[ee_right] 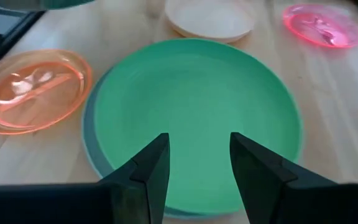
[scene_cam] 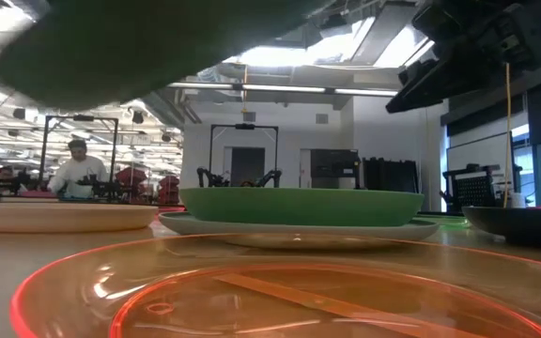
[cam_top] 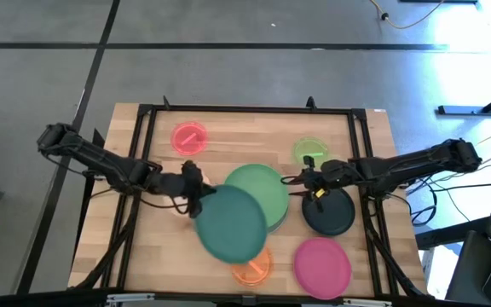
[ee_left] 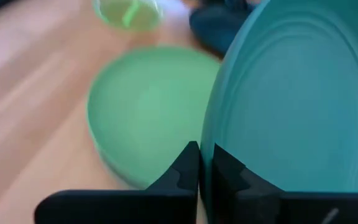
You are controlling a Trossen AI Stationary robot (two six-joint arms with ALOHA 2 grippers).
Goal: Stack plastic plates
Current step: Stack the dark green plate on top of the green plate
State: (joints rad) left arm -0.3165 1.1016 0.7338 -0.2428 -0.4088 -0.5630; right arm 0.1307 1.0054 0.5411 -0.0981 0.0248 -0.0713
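- Teal, round, smooth plastic plate with faint concentric rings (cam_top: pixel 232 223), large, lifted off the wooden table (cam_top: pixel 160 247) and overlapping the near-left edge of the green plate in the high view; rim pinched between the pressed-together fingers of the left gripper (cam_top: pixel 201 194).
- Large round green plastic plate (cam_top: pixel 261 191) at mid-table, resting on a pale mint plate (scene_cam: pixel 252 226) whose rim juts out beneath it in the low view.
- Right gripper (cam_top: pixel 299 181) just over the right edge of the green plate, fingers spread, holding nothing.
- Blackish-green round medium plate (cam_top: pixel 329 213) flat on the table beneath the right arm, just right of the green plate.
- Magenta round medium plate (cam_top: pixel 322 263) near the front right, apart from the others.
- Translucent orange small plate (cam_top: pixel 254 268) at the front edge, partly under the raised teal plate as seen from above; glossy, with a straight raised bar across its centre.
- Translucent pink small plate (cam_top: pixel 189 137) at the back left, alone.
- Translucent lime small plate (cam_top: pixel 309 151) at the back right, just behind the right gripper.
- Peach, matte, round medium plate (ee_right: pixel 209 17) flat on the table to the left of the green plate.
- No readable writing or labels on any plate.
- Light, straight-grained table planks inside a black metal frame.
- Person in a white top (scene_cam: pixel 78 172) far back in the room.
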